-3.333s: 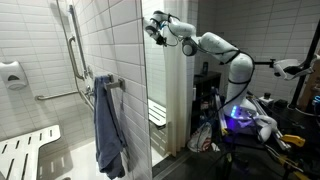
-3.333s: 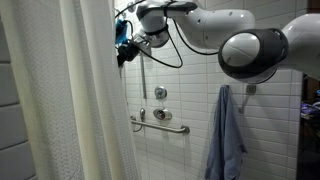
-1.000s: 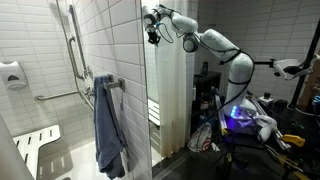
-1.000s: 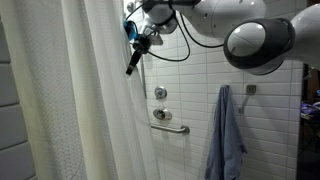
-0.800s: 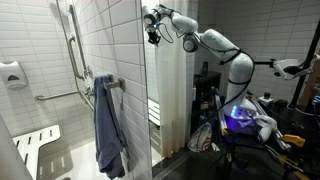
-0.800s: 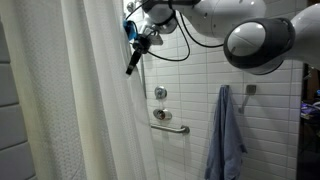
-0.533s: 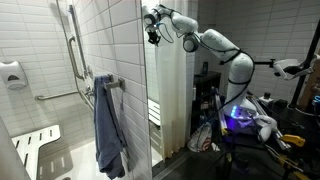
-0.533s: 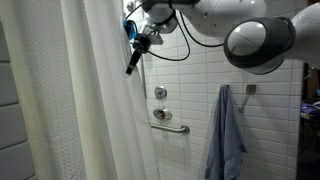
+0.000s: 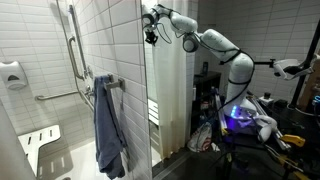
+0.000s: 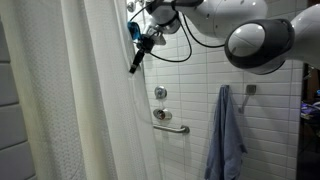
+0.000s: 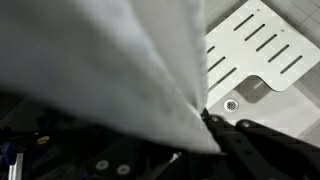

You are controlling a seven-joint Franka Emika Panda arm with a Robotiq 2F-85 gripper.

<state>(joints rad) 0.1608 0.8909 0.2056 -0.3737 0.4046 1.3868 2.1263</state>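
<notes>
Since the earliest frames the claw [image 10: 136,55] has carried the free edge of the shower curtain [image 10: 70,100] further to the right in an exterior view, covering more of the tiled wall [image 10: 190,80]. Over the last second it has barely shifted.

Read from left to right in that view, the curtain hangs across the left and middle of the stall. Its leading edge is high up at the claw, which is closed tight on a pinch of the fabric. To the right of that edge the valve [image 10: 160,93], the grab bar [image 10: 170,125] and the blue towel [image 10: 228,130] are uncovered. By that measure the drawing looks roughly half done, with the right-hand stretch of the opening left.

The wrist view gives what neither exterior view can. There the fold of white cloth narrows to a point where it enters the dark closed fingers [image 11: 240,135], so the hold itself is plain. The slatted shower seat [image 11: 255,45] and the drain [image 11: 232,103] lie below it.

The exterior view from inside the stall adds the setting. From left to right it shows the soap dispenser [image 9: 10,72], the seat folded down, the towel on its hook, then the claw near the top of the curtain. The arm [image 9: 215,45] reaches in from a cluttered room. Whether the curtain's far end is gathered or spread cannot be told there.
</notes>
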